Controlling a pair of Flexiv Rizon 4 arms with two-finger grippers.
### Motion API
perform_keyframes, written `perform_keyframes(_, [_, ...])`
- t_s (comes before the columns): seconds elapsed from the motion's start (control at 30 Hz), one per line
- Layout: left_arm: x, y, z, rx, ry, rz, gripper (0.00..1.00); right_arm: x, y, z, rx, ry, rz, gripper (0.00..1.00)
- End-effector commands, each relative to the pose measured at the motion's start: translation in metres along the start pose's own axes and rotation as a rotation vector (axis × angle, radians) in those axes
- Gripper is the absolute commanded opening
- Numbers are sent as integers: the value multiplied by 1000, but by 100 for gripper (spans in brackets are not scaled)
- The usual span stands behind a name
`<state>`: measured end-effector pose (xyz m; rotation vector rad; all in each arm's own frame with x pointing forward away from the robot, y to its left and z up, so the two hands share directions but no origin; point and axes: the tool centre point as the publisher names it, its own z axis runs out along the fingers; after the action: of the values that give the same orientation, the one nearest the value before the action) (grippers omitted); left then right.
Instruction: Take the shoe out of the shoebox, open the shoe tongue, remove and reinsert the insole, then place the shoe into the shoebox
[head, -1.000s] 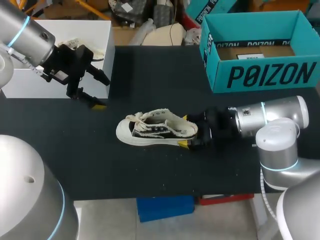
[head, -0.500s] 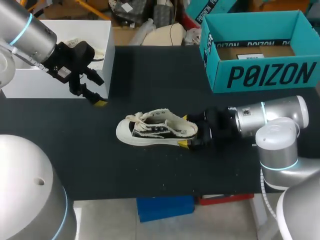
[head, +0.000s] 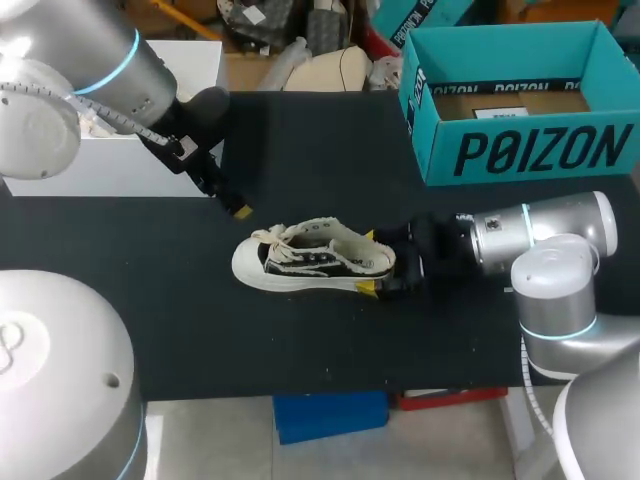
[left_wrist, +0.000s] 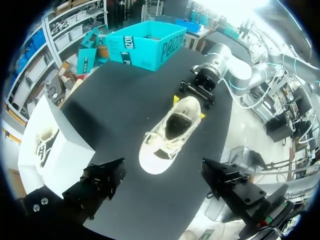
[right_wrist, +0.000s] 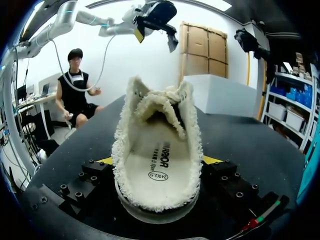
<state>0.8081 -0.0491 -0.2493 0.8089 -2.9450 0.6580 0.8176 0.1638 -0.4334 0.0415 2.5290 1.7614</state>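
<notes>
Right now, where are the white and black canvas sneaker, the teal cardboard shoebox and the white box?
white and black canvas sneaker (head: 330, 262), head view, on its black side.
teal cardboard shoebox (head: 540, 150), head view, on its front wall.
white box (head: 100, 172), head view, on its front wall.

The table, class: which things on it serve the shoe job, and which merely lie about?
Job: shoe, insole, teal shoebox, right gripper shut on the shoe, left gripper open near its toe.
Lying about, probably: white box, second shoe inside it.
</notes>
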Motion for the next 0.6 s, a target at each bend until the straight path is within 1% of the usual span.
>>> perform_keyframes(0.03, [-1,-2,0,-13,1,-1,100,0,-1,3,2,-1,1,0])
perform_keyframes(0.13, [-1,-2,0,-13,1,-1,100,0,-1,3,2,-1,1,0])
perform_keyframes(0.17, [-1,-6,2,-21,-37,-53,100,0,-1,3,2,-1,1,0])
perform_keyframes(0.23, [-2,-18,7,-136,-104,-187,100,0,-1,3,2,-1,1,0])
perform_keyframes(0.27, [0,-23,11,-187,-159,-246,100,0,-1,3,2,-1,1,0])
perform_keyframes(0.3, [3,-27,15,-268,-222,-295,100,0,-1,3,2,-1,1,0])
perform_keyframes(0.37, [6,-32,20,-341,-216,-420,100,0,-1,3,2,-1,1,0])
perform_keyframes(0.4, [8,-33,23,-401,-267,-480,100,0,-1,3,2,-1,1,0])
perform_keyframes(0.43, [10,-34,25,-439,-305,-567,100,0,-1,3,2,-1,1,0])
perform_keyframes(0.47, [10,-35,26,-467,-295,-627,100,0,-1,3,2,-1,1,0])
perform_keyframes(0.5, [11,-35,28,-491,-310,-720,100,0,-1,3,2,-1,1,0])
perform_keyframes(0.57, [19,-36,31,-534,-327,-795,100,0,-1,3,2,-1,1,0])
perform_keyframes(0.6, [26,-39,32,-531,-308,-796,100,0,-1,3,2,-1,1,0])
